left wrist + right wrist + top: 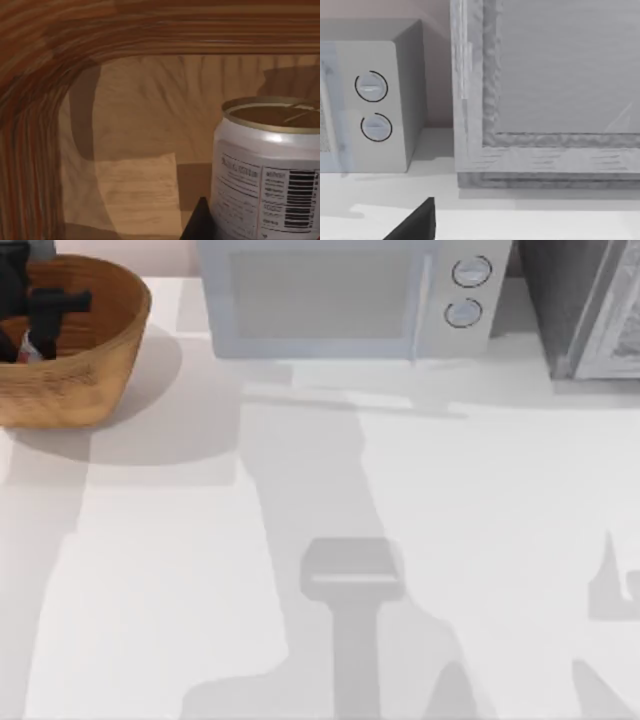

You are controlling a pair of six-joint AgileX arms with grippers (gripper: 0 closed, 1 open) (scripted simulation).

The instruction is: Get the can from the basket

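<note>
- Can stands upright on the floor of the basket, and our left gripper reaches down into the basket right at it; in the top view a sliver of white and red shows beneath the dark gripper.
- We cannot tell whether our left gripper's fingers are apart or clamped: in the left wrist view one dark fingertip shows just beside the can's white side, and the rest is out of view.
- The can's dull gold top faces up, and its side shows small print and a barcode.
- The basket's ribbed orange-brown wall curves round the can, which stands away from the wall on the flat wooden floor.
- The basket sits at the far left corner of the white table.
- A white microwave with two round knobs stands at the far middle of the table, and a grey cabinet stands at the far right.
- Our right arm is parked facing these two; a dark finger shows in its wrist view, and we cannot tell its gripper's state.
</note>
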